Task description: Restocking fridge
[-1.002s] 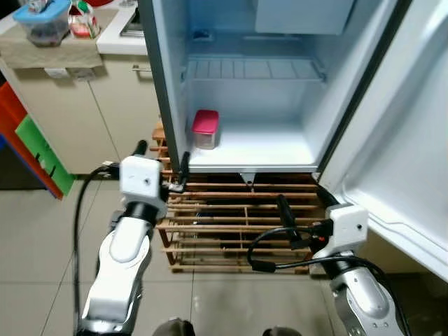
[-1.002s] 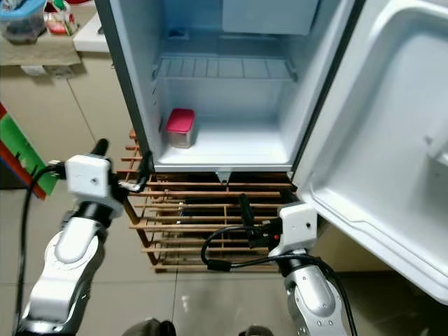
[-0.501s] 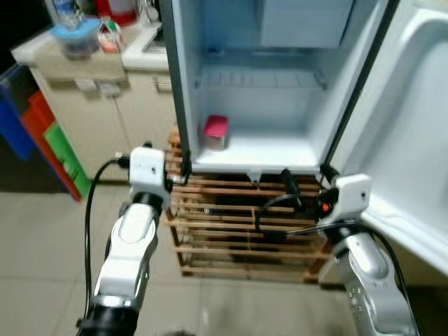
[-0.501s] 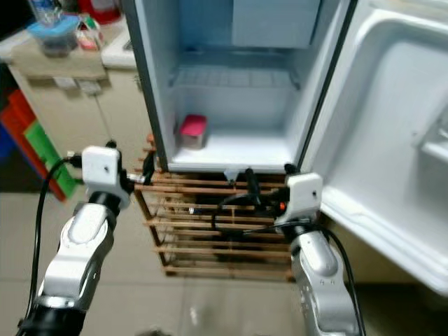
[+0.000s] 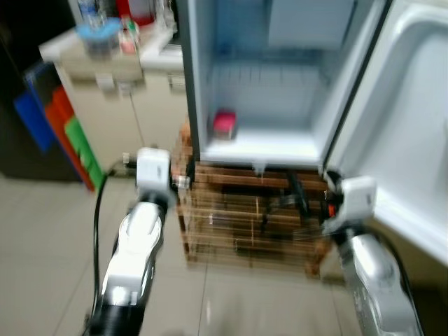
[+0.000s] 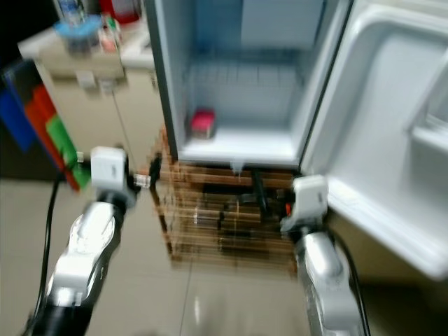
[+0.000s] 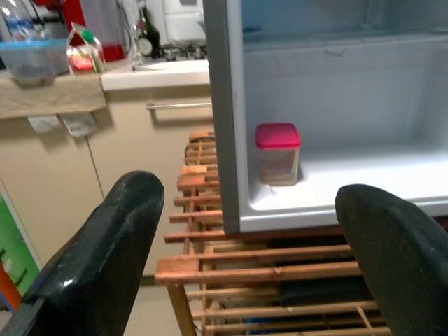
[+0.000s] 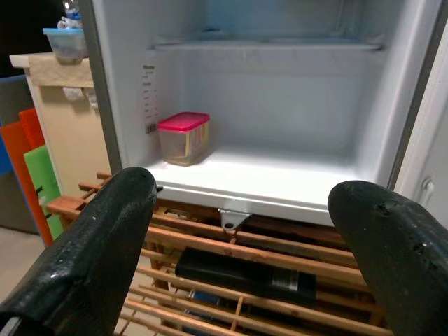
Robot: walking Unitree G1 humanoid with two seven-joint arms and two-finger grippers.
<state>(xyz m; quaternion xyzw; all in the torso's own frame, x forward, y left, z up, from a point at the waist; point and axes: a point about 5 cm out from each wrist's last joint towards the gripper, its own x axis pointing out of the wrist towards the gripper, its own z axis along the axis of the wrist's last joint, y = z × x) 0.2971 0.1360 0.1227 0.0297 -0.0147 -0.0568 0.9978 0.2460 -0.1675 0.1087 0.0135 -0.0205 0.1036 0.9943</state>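
One pink-lidded box [image 8: 183, 138] is stored on the open fridge [image 8: 294, 175] floor; more stock is awaited. Left pincer [image 7: 245, 245] and right pincer [image 8: 238, 238] are held spread, empty.

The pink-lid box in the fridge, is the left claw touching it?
Apart. In the left wrist view the open left claw is outside the fridge; the pink-lid box sits inside.

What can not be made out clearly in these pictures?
- Box contents: right wrist view, walls cloudy.
- Sticker text on the fridge wall: right wrist view, too small.
- Dark item in the rack: slats cover it.
- Counter items: left eye view, motion blur.
- Top of the fridge: cut by the frame edge.
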